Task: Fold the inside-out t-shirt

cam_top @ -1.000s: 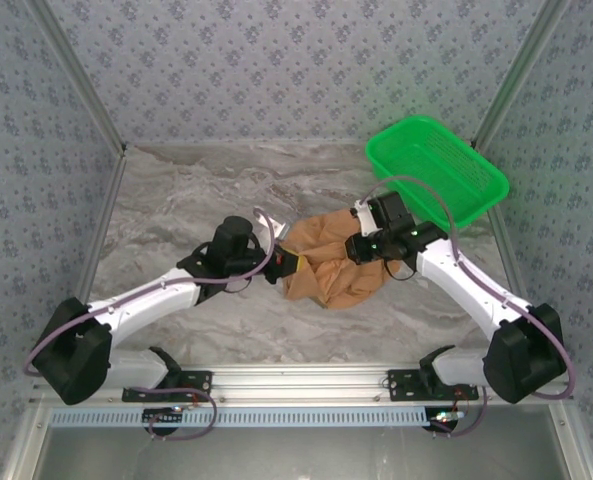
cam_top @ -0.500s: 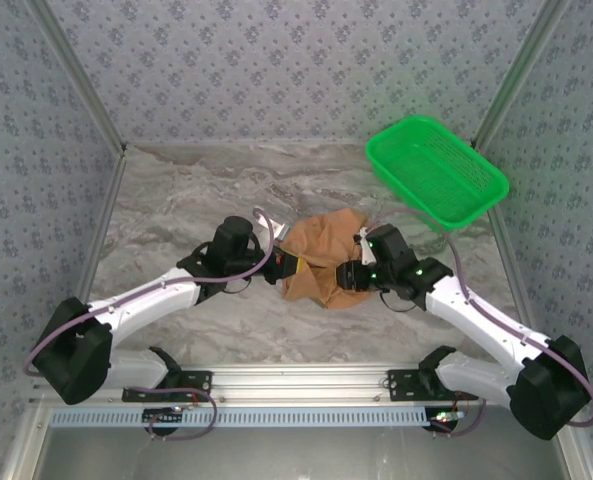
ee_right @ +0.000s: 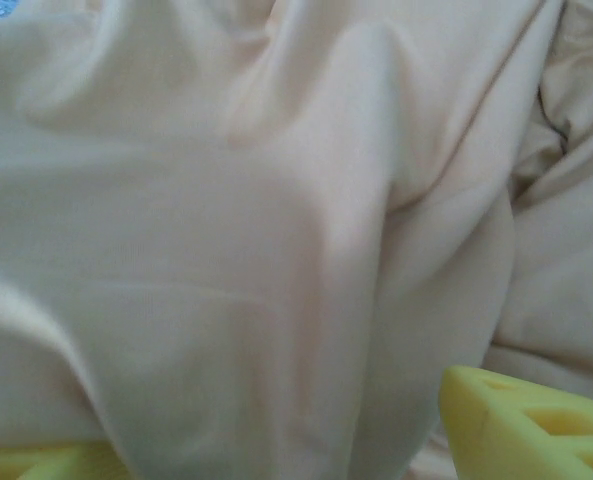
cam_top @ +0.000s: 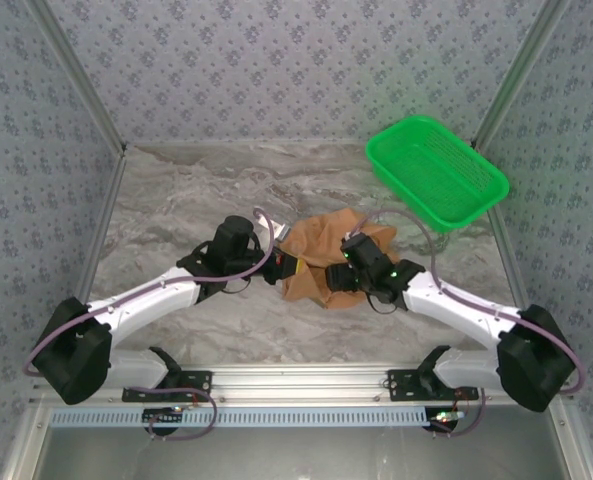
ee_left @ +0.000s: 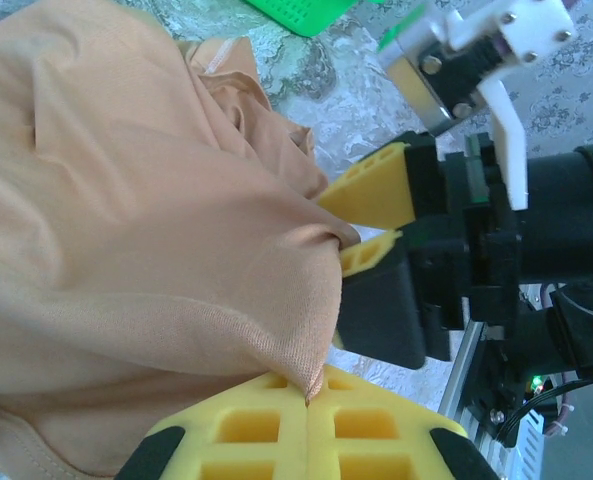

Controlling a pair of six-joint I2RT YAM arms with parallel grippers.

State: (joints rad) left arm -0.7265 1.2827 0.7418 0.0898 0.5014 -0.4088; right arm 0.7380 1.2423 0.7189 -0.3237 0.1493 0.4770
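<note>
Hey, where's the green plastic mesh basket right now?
In the top view, the green plastic mesh basket sits at the far-right corner of the marble table, beyond the crumpled orange-tan t-shirt.

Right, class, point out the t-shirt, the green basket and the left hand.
t-shirt (cam_top: pixel 316 245), top view, wrinkled middle.
green basket (cam_top: pixel 436 175), top view, bare mesh floor.
left hand (ee_left: pixel 311 390), left wrist view, between its closed yellow fingertips.
</note>
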